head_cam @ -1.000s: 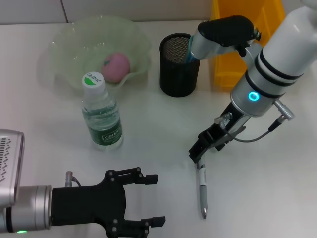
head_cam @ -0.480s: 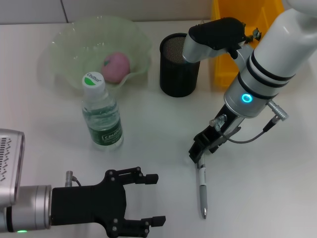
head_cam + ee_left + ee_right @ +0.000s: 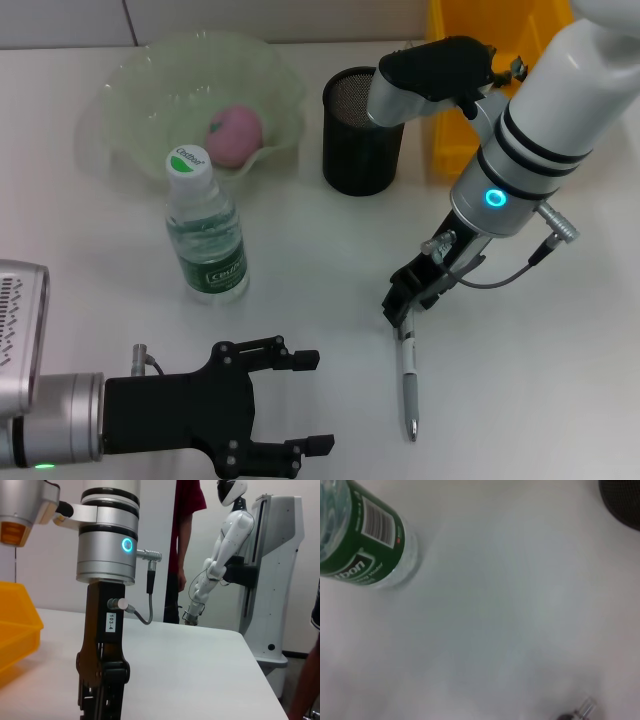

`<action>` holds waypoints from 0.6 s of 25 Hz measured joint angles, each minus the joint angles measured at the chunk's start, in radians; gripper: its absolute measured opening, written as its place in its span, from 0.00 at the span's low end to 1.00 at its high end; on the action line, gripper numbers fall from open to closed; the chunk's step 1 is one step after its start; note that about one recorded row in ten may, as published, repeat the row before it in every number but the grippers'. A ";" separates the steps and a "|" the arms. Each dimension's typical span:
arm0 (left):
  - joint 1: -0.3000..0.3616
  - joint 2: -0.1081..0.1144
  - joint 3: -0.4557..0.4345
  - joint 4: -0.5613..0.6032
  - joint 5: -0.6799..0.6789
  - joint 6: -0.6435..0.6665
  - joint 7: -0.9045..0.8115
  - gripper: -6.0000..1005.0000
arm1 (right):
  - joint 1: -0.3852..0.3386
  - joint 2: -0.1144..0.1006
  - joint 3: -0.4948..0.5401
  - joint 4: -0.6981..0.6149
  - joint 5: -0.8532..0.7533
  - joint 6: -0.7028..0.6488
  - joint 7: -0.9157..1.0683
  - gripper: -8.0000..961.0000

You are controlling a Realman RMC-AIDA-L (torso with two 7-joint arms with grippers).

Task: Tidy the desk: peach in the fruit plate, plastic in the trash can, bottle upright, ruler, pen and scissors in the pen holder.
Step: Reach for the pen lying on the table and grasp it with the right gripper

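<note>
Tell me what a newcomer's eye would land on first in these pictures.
First comes the right gripper, lowered at the upper end of the pen lying on the white desk. Next the upright bottle with the green label, standing in front of the fruit plate that holds the pink peach. The left gripper waits open at the near edge.

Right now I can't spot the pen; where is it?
In the head view, the pen lies on the desk's right side, just below the right claw.
</note>
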 joint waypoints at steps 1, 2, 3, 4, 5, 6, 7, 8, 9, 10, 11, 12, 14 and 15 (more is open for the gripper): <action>0.000 0.000 0.000 0.000 0.000 0.000 0.000 0.79 | 0.001 0.000 -0.004 0.000 -0.001 0.000 0.000 0.50; 0.000 0.000 0.000 0.000 0.000 0.000 0.000 0.79 | 0.003 0.000 -0.015 0.001 -0.002 0.000 0.000 0.50; 0.000 0.000 0.000 0.000 0.000 0.000 0.001 0.79 | 0.003 0.000 -0.015 0.001 -0.002 0.000 0.000 0.50; 0.000 0.000 0.001 0.000 0.000 0.000 0.001 0.79 | 0.004 0.000 -0.020 0.001 -0.003 0.000 0.000 0.50; 0.000 0.000 0.001 0.000 0.000 0.000 0.001 0.79 | 0.004 0.000 -0.024 0.002 -0.004 0.000 0.000 0.46; 0.000 0.000 0.002 0.000 0.000 0.000 0.001 0.79 | 0.005 0.000 -0.024 0.004 -0.005 0.000 0.000 0.42; 0.000 0.000 0.003 0.000 0.000 0.000 0.002 0.79 | 0.008 0.000 -0.025 0.009 -0.007 0.000 0.000 0.39; 0.000 0.000 0.003 0.000 0.000 0.000 0.002 0.79 | 0.008 0.000 -0.025 0.009 -0.007 0.000 0.000 0.35; 0.000 0.000 0.003 0.000 0.000 0.000 0.002 0.79 | 0.009 0.000 -0.025 0.012 -0.007 0.001 0.000 0.31; 0.000 0.000 0.003 0.000 0.000 0.000 0.002 0.79 | 0.010 0.000 -0.025 0.013 -0.008 0.002 0.000 0.30; 0.000 0.000 0.003 0.000 0.000 0.000 0.002 0.79 | 0.010 0.000 -0.025 0.014 -0.008 0.003 0.000 0.28; 0.000 0.000 0.003 0.000 0.000 0.000 0.002 0.79 | 0.011 0.000 -0.025 0.014 -0.008 0.004 0.000 0.27; 0.000 0.000 0.003 0.000 0.000 0.000 0.002 0.79 | 0.012 0.000 -0.025 0.012 -0.007 0.004 0.000 0.24; 0.000 0.000 0.003 0.000 0.000 0.000 0.002 0.79 | 0.013 0.000 -0.025 0.009 -0.006 0.004 0.000 0.22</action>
